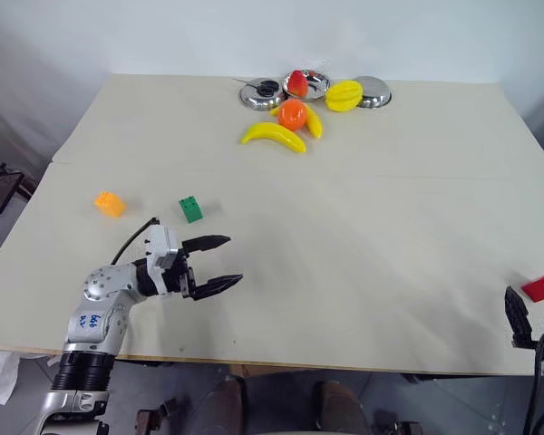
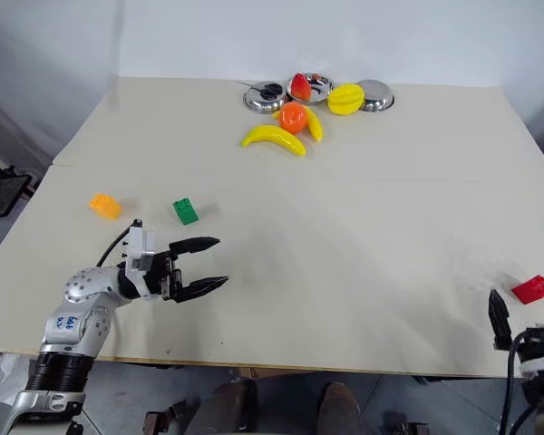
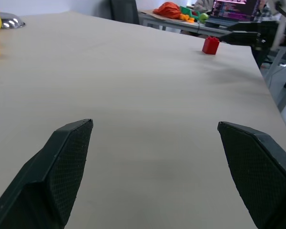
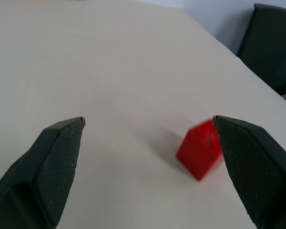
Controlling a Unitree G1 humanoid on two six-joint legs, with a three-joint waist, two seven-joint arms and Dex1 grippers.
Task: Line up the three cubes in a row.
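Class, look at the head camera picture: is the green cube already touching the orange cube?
No: the green cube sits apart from the orange cube, with bare table between them.

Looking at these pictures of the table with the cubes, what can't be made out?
- Right gripper: cut off by the head views' lower right edge; its second finger barely shows.
- Red cube: blurred in the right wrist view, so its studs cannot be seen.
- Dark item in the leftmost steel bowl: too small to identify.
- Clutter behind the table in the left wrist view: too far and small to name.
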